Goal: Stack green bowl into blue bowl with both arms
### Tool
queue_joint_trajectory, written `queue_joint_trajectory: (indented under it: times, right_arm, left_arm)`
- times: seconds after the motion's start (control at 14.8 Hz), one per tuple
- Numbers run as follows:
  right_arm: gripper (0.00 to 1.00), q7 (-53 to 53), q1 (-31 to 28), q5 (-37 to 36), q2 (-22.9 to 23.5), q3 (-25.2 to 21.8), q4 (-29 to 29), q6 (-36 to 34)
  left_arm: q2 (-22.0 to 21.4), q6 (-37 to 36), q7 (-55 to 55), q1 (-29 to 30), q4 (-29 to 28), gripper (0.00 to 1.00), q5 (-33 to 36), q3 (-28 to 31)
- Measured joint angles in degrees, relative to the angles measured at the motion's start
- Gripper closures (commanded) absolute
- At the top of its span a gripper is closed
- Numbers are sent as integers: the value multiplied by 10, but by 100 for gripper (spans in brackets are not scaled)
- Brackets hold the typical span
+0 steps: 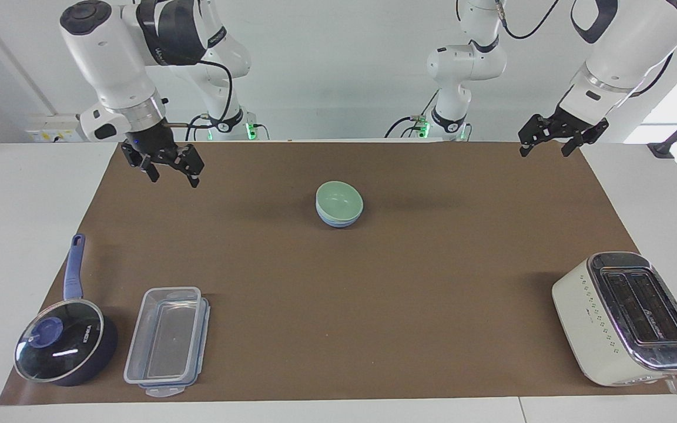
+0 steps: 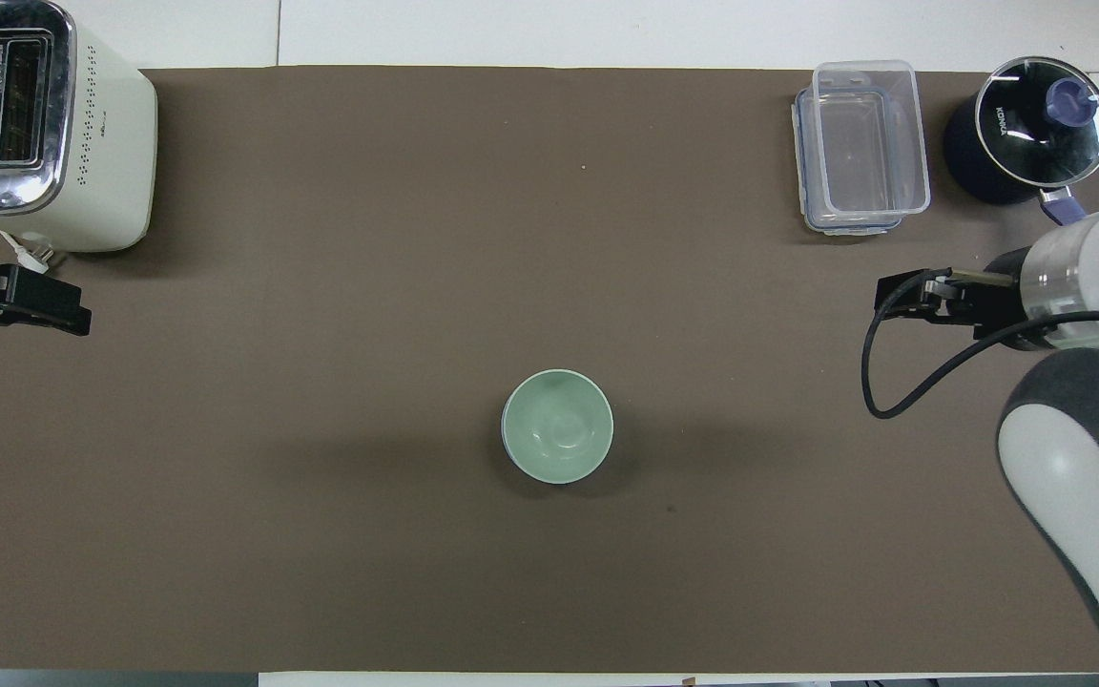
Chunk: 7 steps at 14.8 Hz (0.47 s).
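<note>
Green bowl [image 1: 339, 199] sits nested in the blue bowl [image 1: 338, 221], mid-mat, closer to my bases than the toaster or the pan. From the high cam only the green one shows [image 2: 557, 426]; blue is hidden under it, just a sliver of rim in the facing cam.

My right gripper [image 1: 171, 174] hangs over the mat [image 1: 374, 305] edge at abt 9 o'clock from the bowls in the facing cam, well apart from them, fingers spread, nothing btwn them. Overhead view shows its fingers, wrist and cable at 3 o'clock.

My left gripper [image 1: 547, 144] hangs over the mat's left side, about midway, at abt 2 o'clock from the bowls in the facing cam, fingers apart, empty. This arm waits.

Toaster [image 1: 629, 317] at 4 o'clock in the facing cam, at my left arm's end. Clear container [image 1: 168, 341] and lidded saucepan [image 1: 62, 346] at 7–8 o'clock, my right arm's end, side by side.
</note>
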Motion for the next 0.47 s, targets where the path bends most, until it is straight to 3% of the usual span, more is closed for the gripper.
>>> queue_joint_trajectory:
  times: [0.47]
  right_arm:
    - [0, -18, -5, -24, 13, 1, 70, -89]
  left_arm:
    - [0, 0, 0, 0, 0, 0, 0, 0]
